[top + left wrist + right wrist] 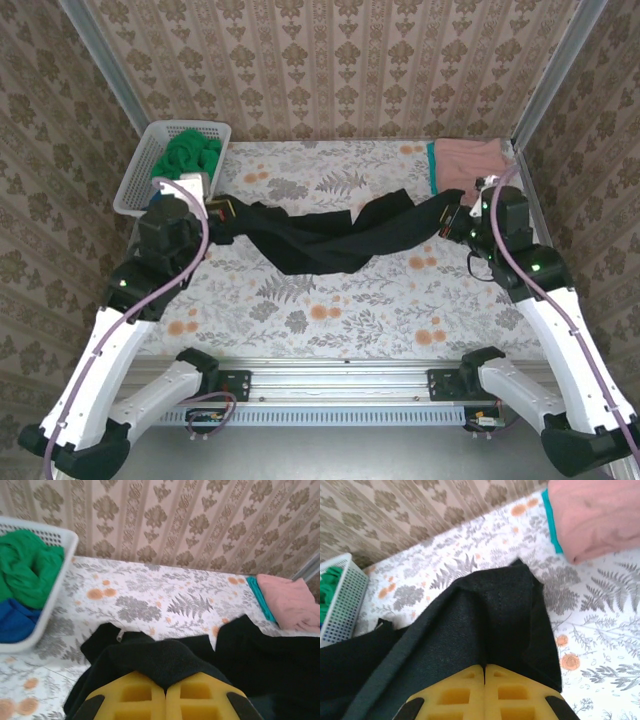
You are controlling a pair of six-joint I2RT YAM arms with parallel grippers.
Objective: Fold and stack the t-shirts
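Stretching across the middle of the overhead frame, a black t-shirt point(330, 240) forms a crumpled, sagging band of matte cotton between two robot arms. Its lower edge droops to a blunt point over the floral-printed table point(330, 320); whether the cloth touches the surface there cannot be told.

At centre left, the left gripper point(222, 210) is clenched on one end of the garment. Its wrist camera shows the square-celled yellow pads point(135, 700) pressed together at the bottom of the picture, with thick dark fabric bunched over their tips.

At centre right, the right gripper point(458, 222) is likewise clamped on the other end. In its wrist view the yellow fingers point(455, 695) meet flat, black cloth pinched in the seam between them and running off in smooth, taut folds toward the lower left.

In the upper left of the overhead frame stands a white plastic lattice basket point(135, 180) holding a rumpled bright green t-shirt point(190, 152). The left wrist view shows a blue t-shirt point(15, 622) tucked beneath the green one.

In the upper right, a salmon pink t-shirt point(470, 165), folded into a soft-edged rectangle, lies on a teal t-shirt point(431, 168), which shows as a narrow strip along the left side.
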